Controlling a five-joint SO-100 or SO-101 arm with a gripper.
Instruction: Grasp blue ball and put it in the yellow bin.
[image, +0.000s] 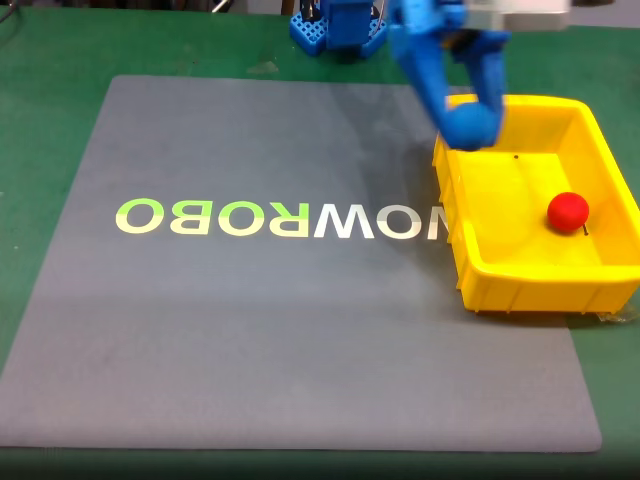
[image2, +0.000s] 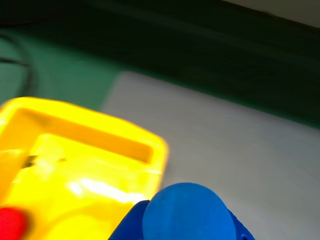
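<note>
Green table (image: 60, 60) w/ grey mat (image: 280, 340), yellow bin (image: 520, 295)

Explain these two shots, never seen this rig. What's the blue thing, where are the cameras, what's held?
The blue thing is a small robot arm with a two-finger gripper. The fixed view looks down at a grey mat on a green table. The other camera rides on the wrist, so it looks past the gripper. A yellow bin sits at the mat's right edge with a red ball inside. The gripper holds a blue ball over the bin's near corner, seemingly about to drop it in.
</note>
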